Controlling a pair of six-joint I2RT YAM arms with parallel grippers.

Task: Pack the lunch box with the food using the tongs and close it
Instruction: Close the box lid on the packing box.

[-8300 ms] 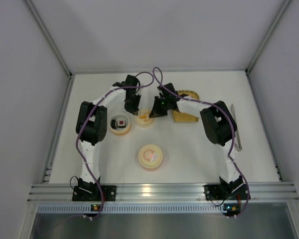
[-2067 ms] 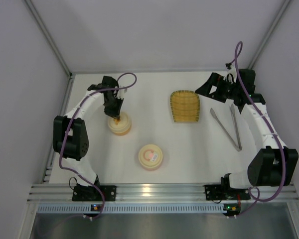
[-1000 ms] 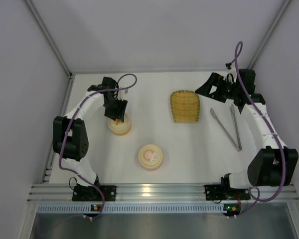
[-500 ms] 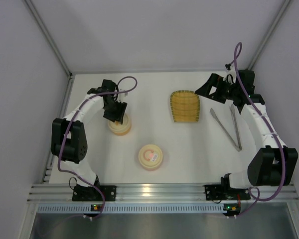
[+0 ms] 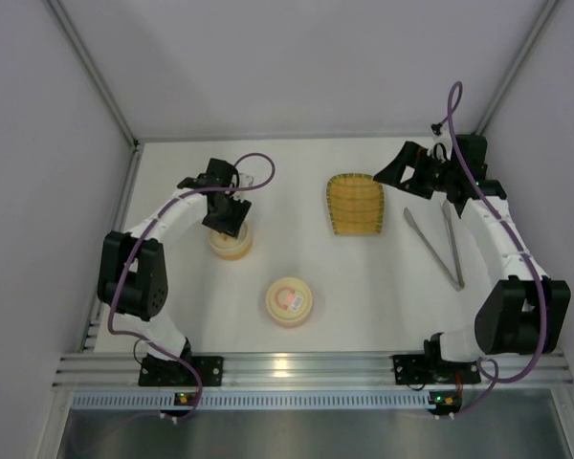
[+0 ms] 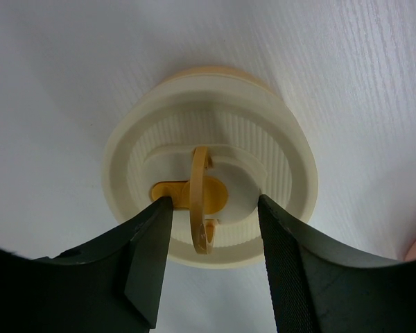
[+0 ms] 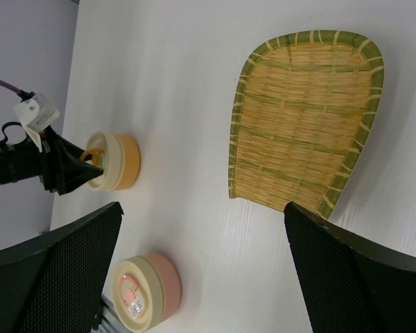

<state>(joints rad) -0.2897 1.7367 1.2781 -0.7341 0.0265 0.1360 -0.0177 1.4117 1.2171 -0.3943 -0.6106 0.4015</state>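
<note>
Presently, closing is judged in hand: the left end effector [image 6: 213, 202] is held apart astride the ring handle [image 6: 196, 182] of the lidded lunch box [image 6: 286, 158], mid-frame. Upward withdrawal is required; the right end effector [image 7: 202, 206] is spread wide.

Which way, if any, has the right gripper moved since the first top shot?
Yes. The right gripper crossed from the woven tray's left side to beyond its far right corner.

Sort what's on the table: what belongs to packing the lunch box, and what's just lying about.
For the job:
yellow lunch box, ring-handled lid on
tongs, lying untouched at the right

Lying about:
woven tray, nothing on it
pink lidded container, role unclear
</note>
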